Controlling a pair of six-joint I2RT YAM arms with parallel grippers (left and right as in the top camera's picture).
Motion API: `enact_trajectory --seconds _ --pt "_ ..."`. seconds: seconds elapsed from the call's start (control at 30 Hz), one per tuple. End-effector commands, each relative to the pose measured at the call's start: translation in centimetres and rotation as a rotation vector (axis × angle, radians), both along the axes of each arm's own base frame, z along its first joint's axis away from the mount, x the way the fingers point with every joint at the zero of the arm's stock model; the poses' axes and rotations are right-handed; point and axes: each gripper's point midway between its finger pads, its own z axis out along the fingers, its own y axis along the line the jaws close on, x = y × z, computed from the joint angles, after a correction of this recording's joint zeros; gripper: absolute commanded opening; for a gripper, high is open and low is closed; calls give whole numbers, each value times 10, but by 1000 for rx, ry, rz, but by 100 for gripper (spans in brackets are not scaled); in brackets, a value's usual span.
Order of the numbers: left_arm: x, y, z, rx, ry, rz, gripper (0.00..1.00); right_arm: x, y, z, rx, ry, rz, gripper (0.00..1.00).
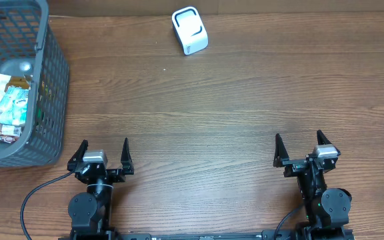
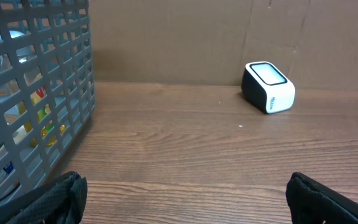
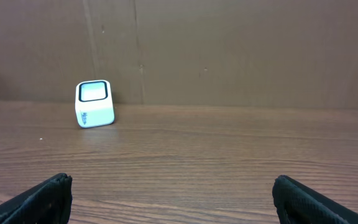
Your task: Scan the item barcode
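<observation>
Open room: the brown wood-grain table (image 1: 212, 107) lies bare across its middle, from the near edge at 6 o'clock to the far edge at 12 o'clock. The only bulk at the margins is a grey plastic lattice basket (image 1: 55, 80), occupying the 9 to 10 o'clock side and running off the left of the overhead view.

Claws: we find the left gripper (image 1: 105, 143) at 7 o'clock on the table, fingers spread wide and holding nothing. The right gripper (image 1: 299, 137) sits at 5 o'clock, likewise spread wide and empty. Both point toward 12 o'clock. A black cable (image 1: 32, 200) loops from the left arm's base.

Task items: crumpled printed packets (image 1: 9, 107) lie inside the basket, between 9 and 10 o'clock of the left gripper, with the basket wall between them. We cannot read any barcode. A small white box scanner with a black-rimmed window (image 1: 190, 31) stands near the far edge at 12 o'clock, at 1 o'clock from the left gripper and 11 o'clock from the right, well apart from both.

Surroundings: a plain brown board wall (image 3: 229, 50) closes the far side, meeting the table behind the scanner.
</observation>
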Motion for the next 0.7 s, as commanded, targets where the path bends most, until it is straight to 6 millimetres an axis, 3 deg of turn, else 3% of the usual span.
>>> enact_trajectory --seconds 0.0,0.47,0.67 --pt "0 -3 1 18 -8 -16 100 0 -2 -3 -5 1 -10 100" --pt "0 -3 1 17 -10 -19 100 0 -2 -3 -5 1 -10 100" --pt "-1 -26 8 6 -36 -147 99 0 -2 -3 -5 1 -10 100"
